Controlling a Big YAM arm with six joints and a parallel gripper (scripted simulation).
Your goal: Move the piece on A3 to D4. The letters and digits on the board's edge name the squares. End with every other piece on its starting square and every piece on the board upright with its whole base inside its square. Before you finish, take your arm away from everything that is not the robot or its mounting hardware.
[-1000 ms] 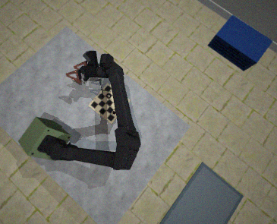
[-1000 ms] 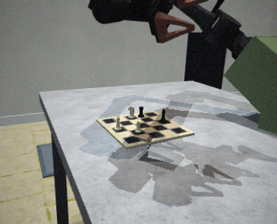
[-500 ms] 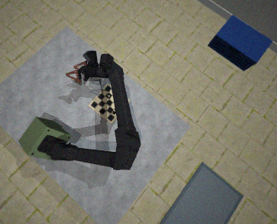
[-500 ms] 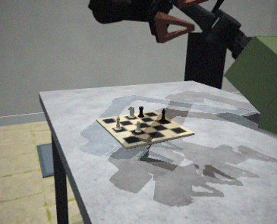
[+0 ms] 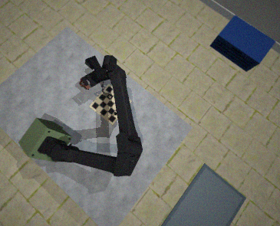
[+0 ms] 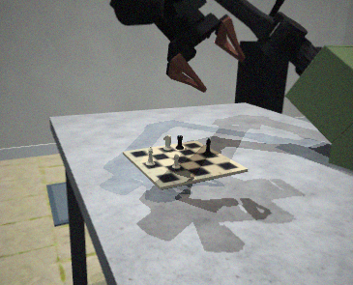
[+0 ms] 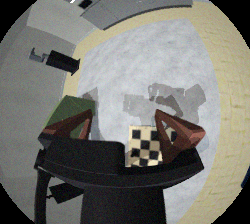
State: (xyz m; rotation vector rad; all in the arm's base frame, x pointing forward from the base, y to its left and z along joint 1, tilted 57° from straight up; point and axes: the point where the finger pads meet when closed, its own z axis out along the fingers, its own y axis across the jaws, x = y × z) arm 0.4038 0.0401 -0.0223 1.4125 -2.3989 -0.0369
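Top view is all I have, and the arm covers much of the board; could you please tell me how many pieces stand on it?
Observer: Five on the board, by the exterior view: three light, two dark, all upright.
Operator: Thank you. Is the gripper holding one?
Observer: No. The gripper is open and holds nothing.
Operator: Is it down near the pieces?
Observer: No, it hangs well above the table, higher than every piece; the wrist view shows the board far below, between its fingers.
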